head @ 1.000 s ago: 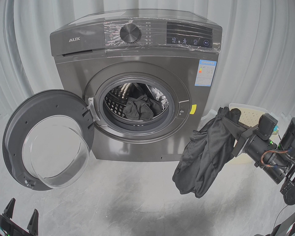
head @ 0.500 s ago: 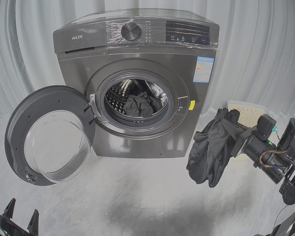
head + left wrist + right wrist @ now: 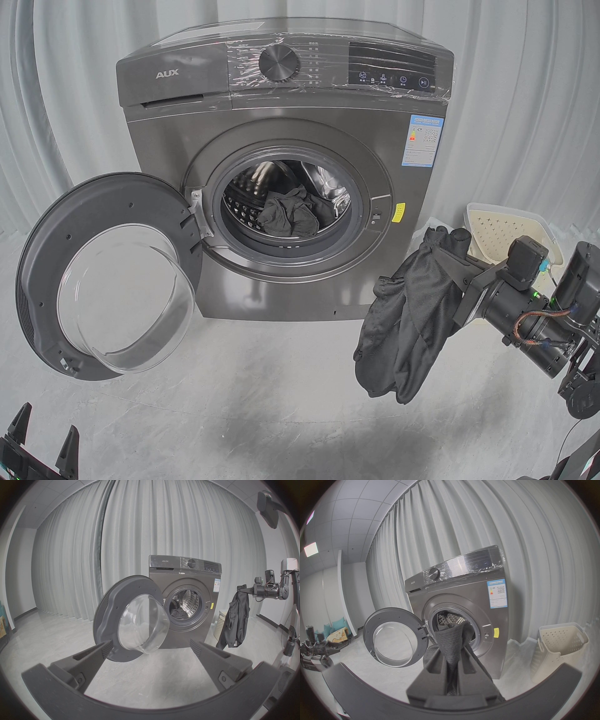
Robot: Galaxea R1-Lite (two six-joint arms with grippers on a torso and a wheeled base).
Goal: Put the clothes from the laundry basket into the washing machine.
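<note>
Head view: limp black garment (image 3: 406,312) in right gripper (image 3: 445,249)

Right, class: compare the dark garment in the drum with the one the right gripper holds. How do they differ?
The drum garment lies bunched inside the washing machine; the held garment hangs long from the right gripper, outside it. The held garment looks larger. Both are dark.

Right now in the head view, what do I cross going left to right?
open washer door -> black clothes in the drum -> hanging black garment -> laundry basket
</note>
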